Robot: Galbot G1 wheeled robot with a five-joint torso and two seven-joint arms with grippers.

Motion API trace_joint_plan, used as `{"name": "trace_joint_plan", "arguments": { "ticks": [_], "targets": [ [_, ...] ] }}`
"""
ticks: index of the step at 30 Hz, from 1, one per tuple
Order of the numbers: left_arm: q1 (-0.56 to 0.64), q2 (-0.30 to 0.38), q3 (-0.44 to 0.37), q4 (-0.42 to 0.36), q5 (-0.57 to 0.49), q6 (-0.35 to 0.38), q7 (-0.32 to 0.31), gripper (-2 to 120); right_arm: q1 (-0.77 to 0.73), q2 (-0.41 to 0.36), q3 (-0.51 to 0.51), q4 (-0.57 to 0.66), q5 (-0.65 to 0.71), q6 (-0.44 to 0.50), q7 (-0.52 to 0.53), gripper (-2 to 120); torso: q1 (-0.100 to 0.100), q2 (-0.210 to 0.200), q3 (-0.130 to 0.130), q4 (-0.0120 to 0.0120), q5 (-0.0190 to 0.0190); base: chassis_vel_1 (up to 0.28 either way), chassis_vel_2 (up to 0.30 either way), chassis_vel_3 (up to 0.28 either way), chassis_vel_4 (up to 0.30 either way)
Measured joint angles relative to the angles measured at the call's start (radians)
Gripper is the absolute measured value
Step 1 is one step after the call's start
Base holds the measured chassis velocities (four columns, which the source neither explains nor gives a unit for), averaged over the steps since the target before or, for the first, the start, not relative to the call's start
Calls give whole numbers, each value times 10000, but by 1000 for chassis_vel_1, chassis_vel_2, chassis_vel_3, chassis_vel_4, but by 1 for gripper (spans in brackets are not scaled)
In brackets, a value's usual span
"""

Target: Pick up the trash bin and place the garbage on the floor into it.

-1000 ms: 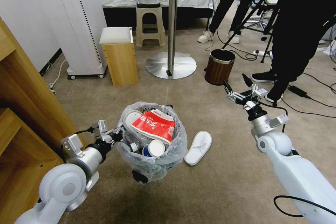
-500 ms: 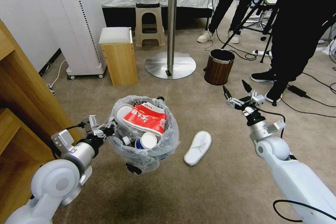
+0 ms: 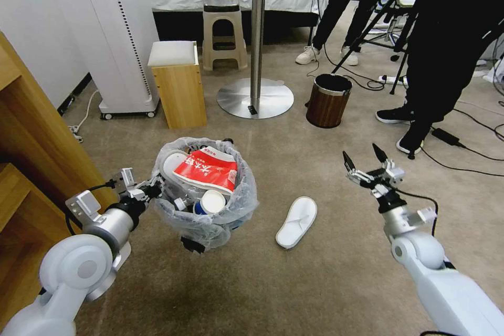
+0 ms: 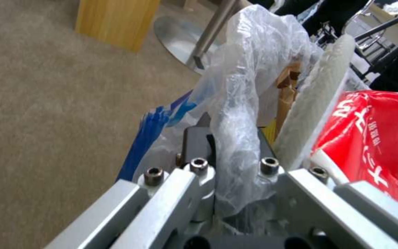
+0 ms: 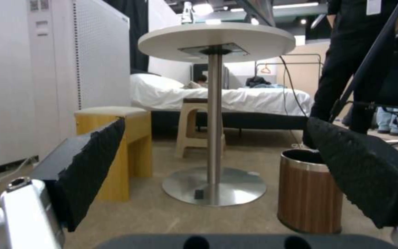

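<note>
**Full bin held by its rim, one slipper left on the carpet**

At lower left of the head view, the left tool (image 3: 149, 190) is clenched on the trash bin (image 3: 205, 194), pinching its rim and the crinkly liner (image 4: 240, 114) and holding it clear of the floor (image 3: 315, 283). The bin is heaped: a red wrapper (image 3: 206, 169), a white slipper and a cup (image 3: 212, 202) sit at or above the rim. The likely failure is the thin plastic slipping between the jaws, or the one-sided grasp letting the bin tilt and spill. At lower centre a second slipper (image 3: 296, 221) lies on the carpet just right of the bin. The right tool (image 3: 368, 160), released with jaws wide, hangs above and right of it; a low reach could scrape carpet.
</note>
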Motion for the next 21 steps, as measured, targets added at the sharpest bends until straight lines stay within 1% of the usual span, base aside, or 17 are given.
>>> {"name": "trace_joint_plan", "arguments": {
  "ticks": [5,21],
  "targets": [
    [-1,-27,45,-34,13,-2,1,3,40,38,6,-70,-48,52,-13,100,0,0,1,3,1,-21,21,21,-16],
    [167,-42,40,-103,75,-55,74,3,395,63,-357,-294,-100,112,-36,100,0,0,1,2,1,-77,65,72,-69]
  ]
}}
